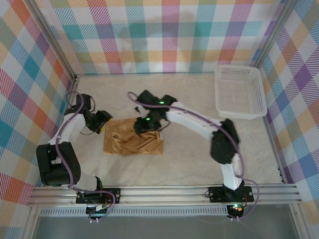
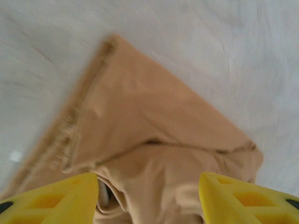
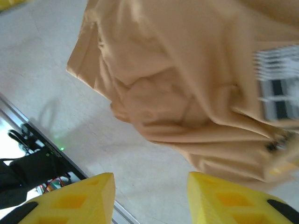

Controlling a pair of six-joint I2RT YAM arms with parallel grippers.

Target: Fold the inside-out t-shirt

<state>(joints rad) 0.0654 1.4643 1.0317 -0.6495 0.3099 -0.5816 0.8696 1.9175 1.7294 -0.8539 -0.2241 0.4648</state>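
A: where's the shirt?
B: inside-out t-shirt [image 1: 130,144] lies on the surface [image 1: 199,159], left of centre. Rough rectangle, wrinkled, tan. Bunched up at its far right corner.
A: end effectors?
B: left end effector [image 2: 148,177]: yellow fingers apart, at the shirt's left edge, folds of cloth under the gap. Can't tell if the tips touch fabric. A seamed hem runs off diagonally in the wrist cam.
A: right one?
B: right end effector [image 3: 150,176]: fingers apart too, bare surface between them, not clamped on anything. Shirt sits just beyond the tips. In the top cam it's over the bunched far right part.
A: label visible?
B: white label [image 3: 275,88] on the cloth in the right wrist cam, too blurred to read.
A: surface + room?
B: surface is pale, faintly veined, stone-look. Plaid walls [image 1: 164,35] on 3 sides — multicolour checks. Alu posts [image 1: 50,37] at the corners. Alu rail [image 1: 164,191] along the near edge w/ both arm bases bolted on; green LED lit at the right base.
A: anything else on there?
B: white mesh basket [image 1: 239,92] in the far right corner, well apart from the shirt.
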